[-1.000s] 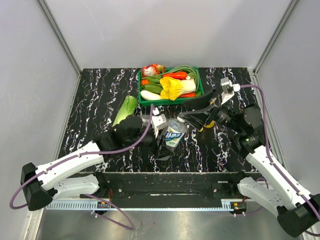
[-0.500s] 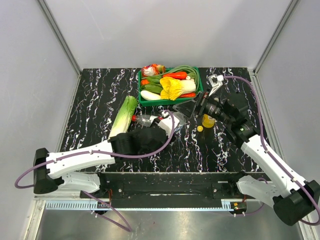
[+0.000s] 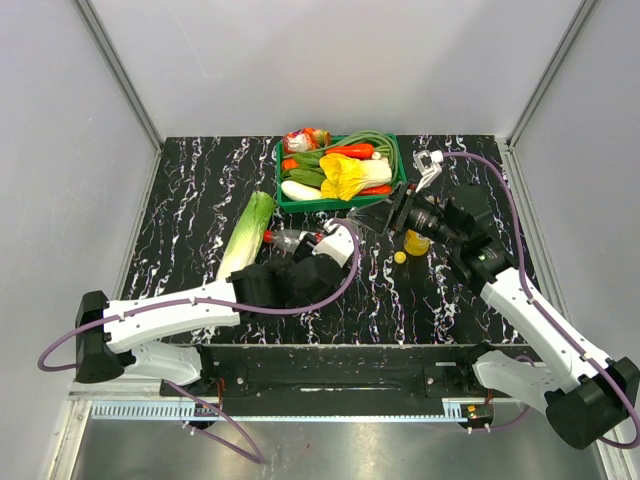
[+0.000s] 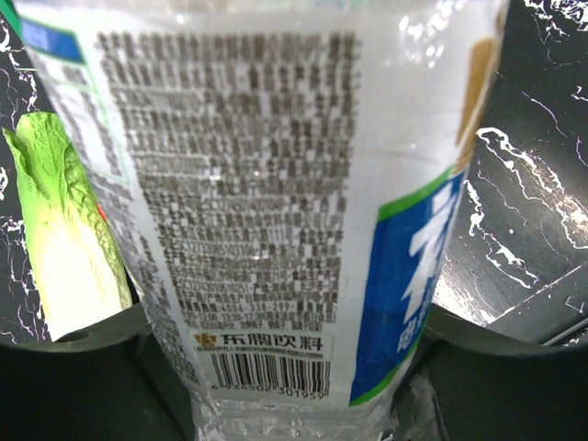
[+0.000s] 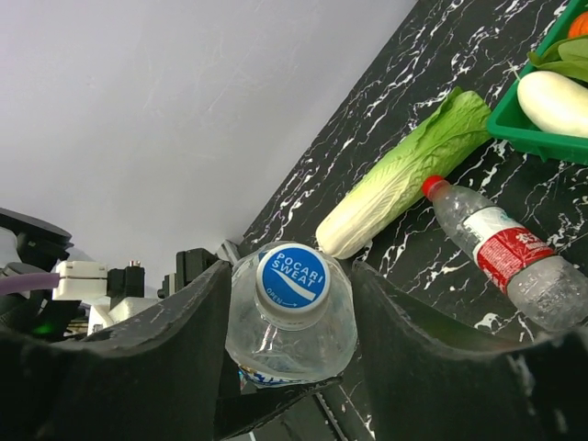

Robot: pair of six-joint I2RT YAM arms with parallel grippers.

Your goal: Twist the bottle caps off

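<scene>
A clear bottle (image 4: 276, 184) with a white and blue label is held across its body by my left gripper (image 4: 289, 354). Its white cap (image 5: 292, 278), printed blue on top, points at the right wrist camera. My right gripper (image 5: 292, 272) has a finger on each side of this cap, with a gap showing on both sides; the fingers lie close to the bottle's shoulder. Both grippers meet mid-table, left gripper (image 3: 338, 243), right gripper (image 3: 385, 217). A red-capped bottle (image 5: 501, 248) lies on the table, red cap (image 5: 432, 186). A loose yellow cap (image 3: 399, 257) lies beside a yellow bottle (image 3: 416, 242).
A green tray (image 3: 300, 207) full of vegetables stands at the back middle. A Chinese cabbage (image 3: 248, 228) lies left of the grippers, near the red-capped bottle. Grey walls close in the black marbled table on three sides.
My left arm has carried the bottle away from the front edge, toward the right gripper. The right gripper has come onto the cap end and its jaws have narrowed around the cap.
</scene>
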